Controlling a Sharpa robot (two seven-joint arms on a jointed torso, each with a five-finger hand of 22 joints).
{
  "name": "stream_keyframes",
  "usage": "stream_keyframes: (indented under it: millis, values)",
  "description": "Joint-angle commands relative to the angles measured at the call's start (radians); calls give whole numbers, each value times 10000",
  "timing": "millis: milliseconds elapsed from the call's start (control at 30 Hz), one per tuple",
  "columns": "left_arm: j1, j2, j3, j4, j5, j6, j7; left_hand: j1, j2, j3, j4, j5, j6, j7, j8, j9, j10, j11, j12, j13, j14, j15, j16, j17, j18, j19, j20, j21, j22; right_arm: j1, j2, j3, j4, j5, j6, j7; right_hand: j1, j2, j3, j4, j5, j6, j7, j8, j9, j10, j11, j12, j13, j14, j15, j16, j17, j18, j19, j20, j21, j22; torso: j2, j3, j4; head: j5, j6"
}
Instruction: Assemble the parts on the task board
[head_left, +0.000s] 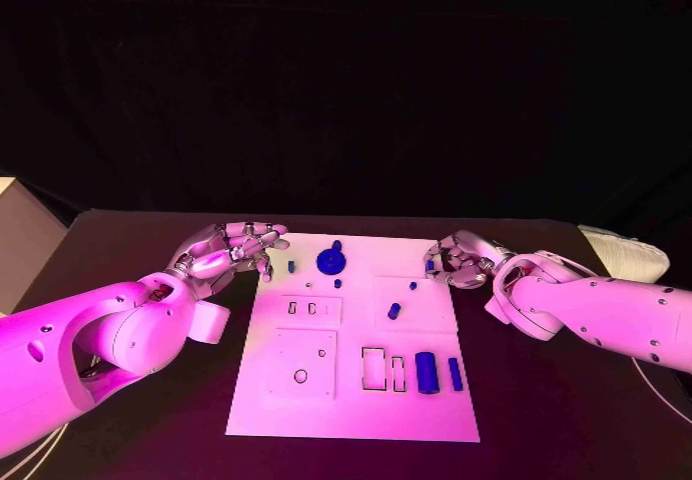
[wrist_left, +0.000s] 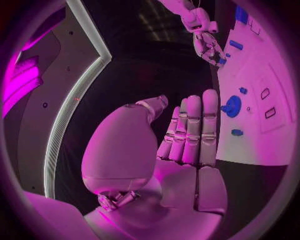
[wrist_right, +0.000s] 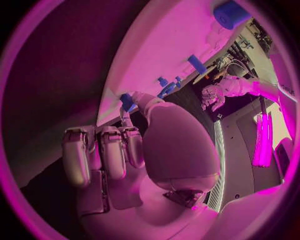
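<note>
White task board mid black tabletop | blue parts mostly loose: round piece far end, cylinder beside open slots near end, so barely started imo | left hand at far-left corner, fingers partly curled, holding nothing | right hand at far-right edge pinching small blue part
</note>
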Motion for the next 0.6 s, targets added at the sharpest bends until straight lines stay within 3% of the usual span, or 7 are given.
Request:
stream_keyframes:
  millis: [33,233,600]
  values:
    - [3,6,6,22,-33,154,56,-1,128,4,-76,39,-95,17,39,15,-57,11,34,13,2,-59,55,5,161,-77,-11,34,12,-23,26,-9,4,-108,29,-15,18,107,87,-10,66,171,-16,103,33,529,-10,65,2167,1004,2,-1,2557,-92,807,54,-33,2213,3,2,2,7,0]
    - [3,-7,6,25,-33,150,53,13,143,26,-96,39,-107,21,49,19,-100,16,57,23,-1,-57,57,4,162,-83,-9,45,14,-23,37,-9,-45,-120,-93,-105,69,243,217,-110,54,694,-210,580,215,549,-177,79,2183,1007,-139,4,2568,-95,815,-63,-25,2226,6,5,-10,10,-7]
    - [3,-12,6,21,-33,158,52,28,159,63,-126,39,-125,29,65,26,-189,27,83,34,-7,-49,60,3,162,-93,-5,62,16,-23,65,-9,-67,-152,-282,-159,97,293,262,-161,52,750,-251,716,274,544,-221,72,2177,1011,-176,12,2582,-100,825,-105,-10,2243,9,18,-3,-5,-11]
